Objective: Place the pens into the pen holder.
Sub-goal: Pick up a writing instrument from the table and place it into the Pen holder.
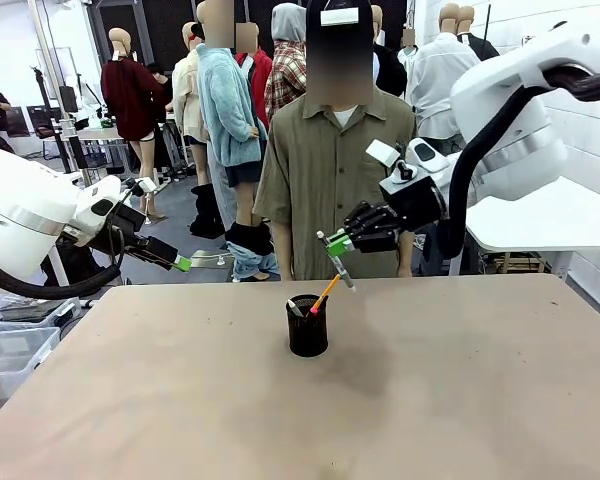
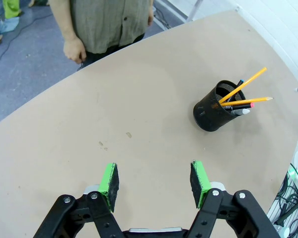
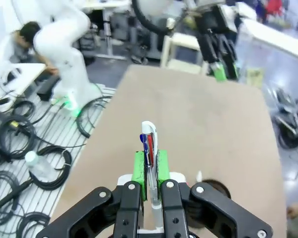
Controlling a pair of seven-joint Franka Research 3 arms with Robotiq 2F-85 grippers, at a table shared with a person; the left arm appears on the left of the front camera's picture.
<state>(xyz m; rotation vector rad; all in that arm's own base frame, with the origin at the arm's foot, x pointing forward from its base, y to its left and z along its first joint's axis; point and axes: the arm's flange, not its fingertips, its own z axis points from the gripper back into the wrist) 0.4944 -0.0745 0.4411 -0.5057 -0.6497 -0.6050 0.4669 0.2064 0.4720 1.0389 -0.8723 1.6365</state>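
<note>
The right gripper was clamped on a silvery-grey pen, light, stiff and slippery, gripped near its upper end, above the pen holder mid-desk. The left gripper stood apart, empty.

pen holder behind claw; pen's lower end hidden

Robotics lab, cables strewn on grey floor, white work tables, chairs behind

Pen holder mid-table, pencils inside it, pen above it in right gripper, person behind.
</note>
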